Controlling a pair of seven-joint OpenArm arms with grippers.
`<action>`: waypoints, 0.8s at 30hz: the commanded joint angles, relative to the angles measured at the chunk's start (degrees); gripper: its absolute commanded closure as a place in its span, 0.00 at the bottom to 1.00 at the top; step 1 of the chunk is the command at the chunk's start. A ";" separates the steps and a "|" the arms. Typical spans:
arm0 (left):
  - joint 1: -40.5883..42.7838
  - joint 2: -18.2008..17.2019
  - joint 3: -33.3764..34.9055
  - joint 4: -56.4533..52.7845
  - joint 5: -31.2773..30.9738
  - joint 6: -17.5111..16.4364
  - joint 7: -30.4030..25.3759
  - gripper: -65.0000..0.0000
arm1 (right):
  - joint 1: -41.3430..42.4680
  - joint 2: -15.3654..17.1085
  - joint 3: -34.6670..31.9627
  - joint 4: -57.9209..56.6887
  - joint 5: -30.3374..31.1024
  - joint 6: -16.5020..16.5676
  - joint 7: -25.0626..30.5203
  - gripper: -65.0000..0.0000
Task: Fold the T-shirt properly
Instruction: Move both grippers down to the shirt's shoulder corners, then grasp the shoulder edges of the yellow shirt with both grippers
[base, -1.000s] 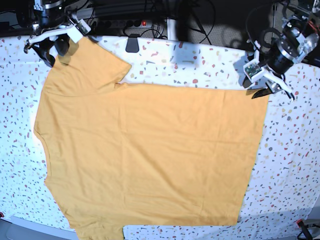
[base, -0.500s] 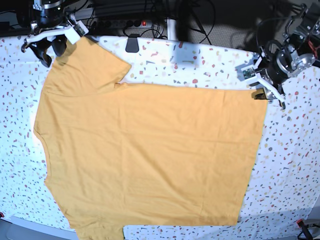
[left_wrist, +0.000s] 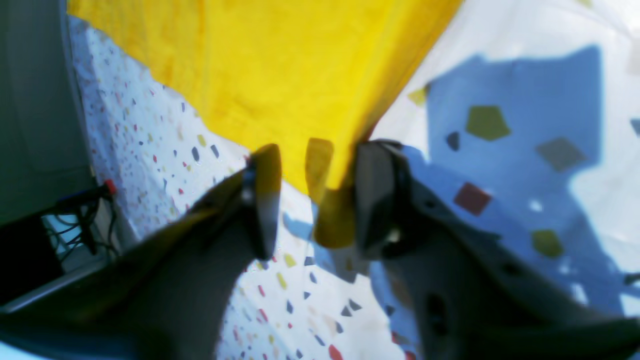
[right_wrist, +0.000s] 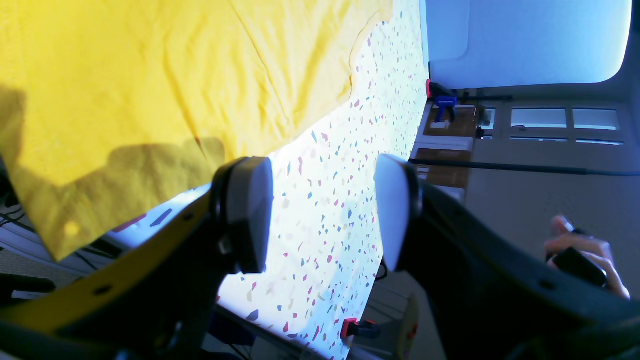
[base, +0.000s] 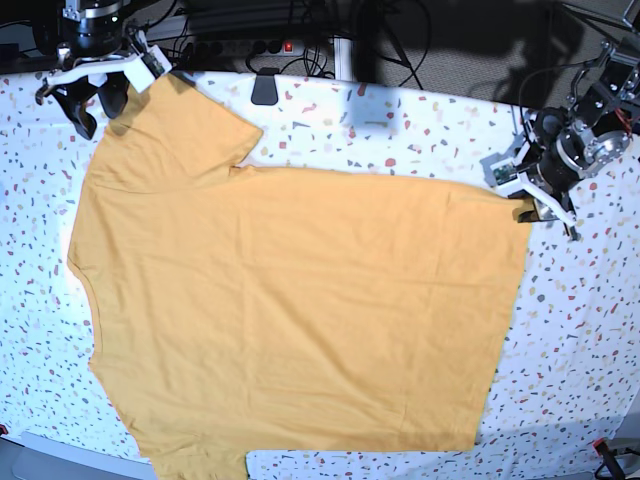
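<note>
- right claw (base: 88, 95), far left of the base view: raised by the sleeve end of the t-shirt (base: 300, 310); spread wide in the right wrist view (right_wrist: 320, 215), nothing between the pads, sleeve fabric off to one side and terrazzo-patterned table (base: 400, 125) showing through the gap.
- t-shirt, centre: spread flat across the table, plain side up, no lettering visible; one sleeve reaching toward the upper left, lower sleeve cut off by the bottom edge, hem running down the right side.
- left claw (base: 535, 205), right of the base view: set at the upper hem corner; in the left wrist view (left_wrist: 312, 200) partly spread, straddling the corner tip of the fabric (left_wrist: 325, 210), which lies between the pads; whether the pads already pinch it, cannot tell.
- judged step: taking hold of the hem corner ahead of a first fold; fold itself not yet begun.
- risk at the hem corner: only the very tip between the pads, so likely to slip out on lifting, or to drag and wrinkle the hem if closed while touching the table.
- risk at the sleeve end: no hold there, so a one-sided pull likely to skew the whole shirt and give a crooked crease.
</note>
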 joint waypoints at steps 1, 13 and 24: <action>-0.31 -0.94 -0.26 0.33 0.02 -0.02 -0.15 0.75 | -0.50 0.50 0.22 1.09 -0.57 -1.90 0.09 0.50; -0.31 -0.94 -0.28 0.33 0.00 -0.02 0.33 1.00 | -0.50 0.50 0.22 1.07 8.04 17.88 0.15 0.50; -0.31 -0.92 -0.28 0.33 -0.02 0.02 0.24 1.00 | -0.46 0.50 0.24 -2.51 13.97 24.09 1.46 0.50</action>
